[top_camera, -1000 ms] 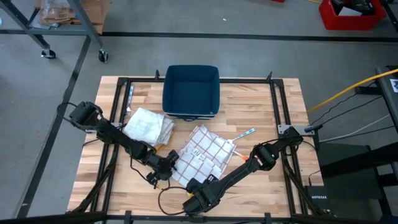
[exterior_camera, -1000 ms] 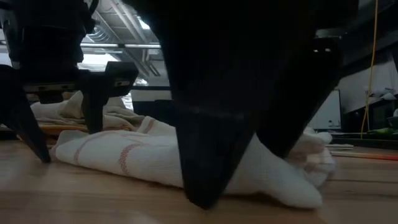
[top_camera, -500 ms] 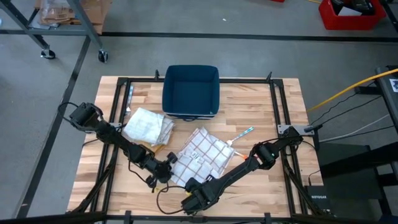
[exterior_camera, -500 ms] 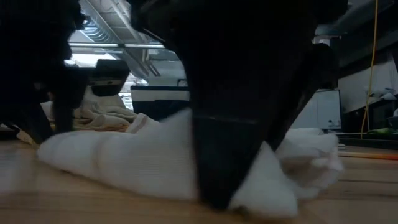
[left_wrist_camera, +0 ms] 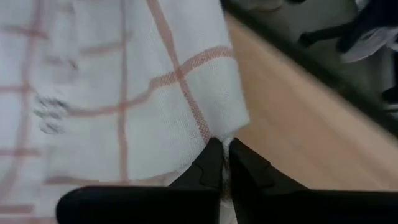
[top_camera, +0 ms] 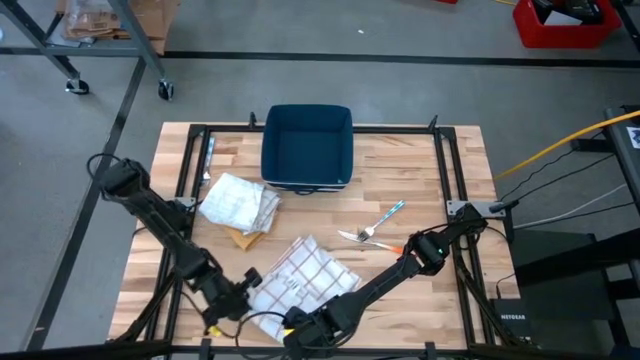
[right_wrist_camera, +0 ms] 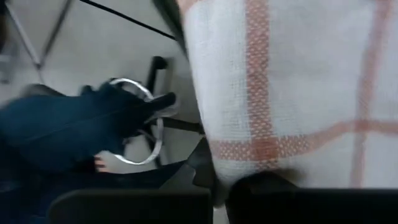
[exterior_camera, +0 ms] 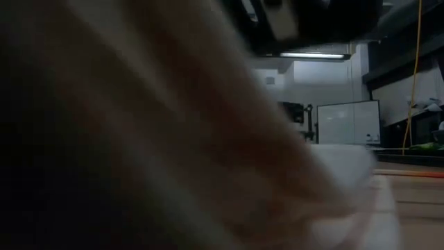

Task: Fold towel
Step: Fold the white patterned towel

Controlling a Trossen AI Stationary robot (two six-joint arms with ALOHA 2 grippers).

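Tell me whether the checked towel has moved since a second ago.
Yes. In the high view the checked towel has been dragged away from the blue bin toward the table's near edge, uncovering a fork, with both pincers clamped on it.

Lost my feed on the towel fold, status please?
Left pincer and right pincer both shut on the checked towel, at the near table edge. Fork and second cloth lie apart, not obstructing.

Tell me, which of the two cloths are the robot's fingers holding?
The red-checked towel near the table's front edge, pinched by both grippers; the plain folded cloth beside the blue bin lies untouched.
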